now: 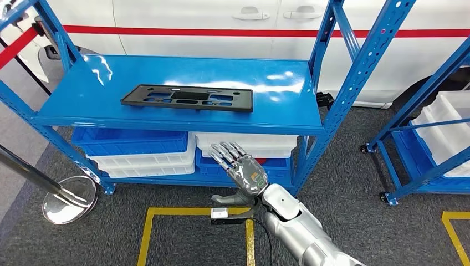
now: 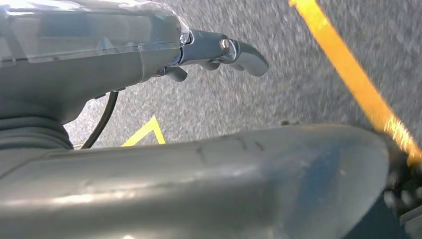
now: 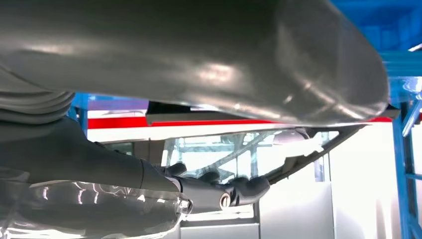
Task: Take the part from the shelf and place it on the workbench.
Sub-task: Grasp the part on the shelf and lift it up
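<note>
Reaching up toward the blue shelf [image 1: 66, 116], the right hand [image 1: 241, 169] hung below and in front of the top board's front edge, fingers [image 1: 224, 152] spread apart and holding nothing. The part [image 1: 187, 98], a flat black plastic plate with cut-outs, lay on the top board, near its middle and well apart from that hand, so no contact had been made. The right wrist view looked from low down across at the board's underside and the white vehicle [image 1: 233, 22] with its red stripe behind the rack; that hand's fingers looked loosely extended there too. The left hand [image 2: 219, 52] hung over grey carpet [image 2: 278, 74] crossed by yellow tape [image 2: 348, 79]; its fingers seemed slack with nothing in them, though how far apart they stood could not be told. By my reading the task was at its very start: the approach was under way, while the grasp, the lift, the carry and the setting down on the workbench were all left to do. Blue and white bins [image 1: 138, 149] sat on the lower tier.
</note>
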Motion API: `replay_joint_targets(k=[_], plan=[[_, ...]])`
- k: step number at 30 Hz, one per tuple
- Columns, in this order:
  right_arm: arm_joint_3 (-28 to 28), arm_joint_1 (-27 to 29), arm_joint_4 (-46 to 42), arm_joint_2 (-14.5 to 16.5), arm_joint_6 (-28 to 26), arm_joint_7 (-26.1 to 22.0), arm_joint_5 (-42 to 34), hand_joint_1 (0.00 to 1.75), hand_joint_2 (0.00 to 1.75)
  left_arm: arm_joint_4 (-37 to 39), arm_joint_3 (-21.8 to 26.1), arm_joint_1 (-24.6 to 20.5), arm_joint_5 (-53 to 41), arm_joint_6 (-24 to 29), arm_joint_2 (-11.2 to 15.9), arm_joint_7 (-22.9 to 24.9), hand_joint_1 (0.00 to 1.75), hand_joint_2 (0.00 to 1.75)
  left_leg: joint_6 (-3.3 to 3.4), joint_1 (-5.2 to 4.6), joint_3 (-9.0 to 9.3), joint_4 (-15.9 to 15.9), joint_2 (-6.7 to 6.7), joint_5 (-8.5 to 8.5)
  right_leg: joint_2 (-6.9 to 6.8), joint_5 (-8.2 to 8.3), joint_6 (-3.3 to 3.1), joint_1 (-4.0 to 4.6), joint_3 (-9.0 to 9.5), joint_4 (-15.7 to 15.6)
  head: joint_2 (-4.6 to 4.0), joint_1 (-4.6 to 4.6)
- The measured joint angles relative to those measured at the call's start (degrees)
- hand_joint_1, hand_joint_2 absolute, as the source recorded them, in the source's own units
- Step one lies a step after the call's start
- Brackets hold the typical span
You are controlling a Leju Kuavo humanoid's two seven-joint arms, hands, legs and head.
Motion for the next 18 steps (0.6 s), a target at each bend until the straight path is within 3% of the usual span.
replay_joint_targets(k=[3,5,8,9,10,11,13,15,18], plan=[[1.2,-0.5,-1.7,0.0,0.1,0.4,0.8,0.0,0.0,0.0,0.0,-0.1,0.0,0.1,0.2,-0.1,0.0,0.0,-1.09,-0.03,0.41,0.6,-0.13,-0.36,0.05,0.39,-1.05,-0.09,0.95,-0.8,0.0,0.08],[2.5,-1.1,-3.1,0.1,0.5,0.5,1.5,0.0,0.0,0.0,0.0,-0.2,0.0,0.2,0.3,-0.2,0.0,0.0,-1.73,0.13,-0.7,3.6,0.06,-2.22,0.02,0.21,-1.64,-0.41,2.02,-1.3,0.0,0.06],[4.6,-1.8,-5.1,0.3,2.2,0.4,2.5,0.0,0.0,0.0,0.0,-0.3,0.0,0.2,0.4,-0.3,0.0,0.0,-2.77,0.73,-6.53,13.8,0.31,-6.73,-0.02,-0.37,-2.08,-0.38,2.61,-1.3,0.0,0.05],[5.3,-1.8,-5.7,0.3,2.8,0.4,2.8,0.0,0.0,0.0,0.0,-0.2,0.0,0.2,0.4,-0.4,0.0,0.0,-3.04,0.89,-7.96,15.5,0.37,-6.93,-0.02,-0.6,-2.09,-0.36,2.75,-1.3,0.0,0.05],[6.0,-1.8,-6.3,0.3,3.5,0.4,3.1,0.0,0.0,0.0,0.0,-0.2,0.0,0.2,0.5,-0.5,0.0,0.0,-3.18,1.01,-8.27,14.9,0.45,-5.81,0.0,-0.85,-2.04,-0.37,2.94,-1.2,0.0,0.05],[6.9,-1.9,-7.1,0.3,4.1,0.4,3.5,0.0,0.0,0.0,0.0,-0.2,0.1,0.2,0.6,-0.6,0.0,0.0,-3.24,1.11,-7.5,12.1,0.53,-3.59,0.02,-1.14,-1.98,-0.38,3.23,-1.1,0.0,0.05],[8.9,-2.4,-8.5,0.3,5.3,0.4,4.2,0.0,0.0,0.0,0.0,-0.2,0.2,0.0,0.7,-0.9,0.0,0.0,-2.95,1.11,-4.56,4.1,0.71,0.91,0.03,-1.69,-1.7,-0.37,3.86,-0.9,0.0,0.05],[10.8,-3.0,-9.6,0.4,6.4,0.4,4.7,0.0,0.0,0.0,0.0,-0.4,0.3,0.0,0.7,-0.9,0.0,0.0,-2.21,0.8,-2.97,0.0,0.78,2.24,0.01,-2.05,-1.15,-0.3,4.01,-0.8,0.0,0.06],[12.9,-3.7,-10.8,0.6,7.3,0.5,4.8,0.0,0.0,0.0,-0.1,-0.3,0.3,-0.1,0.8,-0.9,0.0,0.0,-1.04,0.8,-2.66,-0.7,0.72,2.7,-0.09,-2.49,-0.18,-0.14,4.08,-0.7,0.0,0.06]])
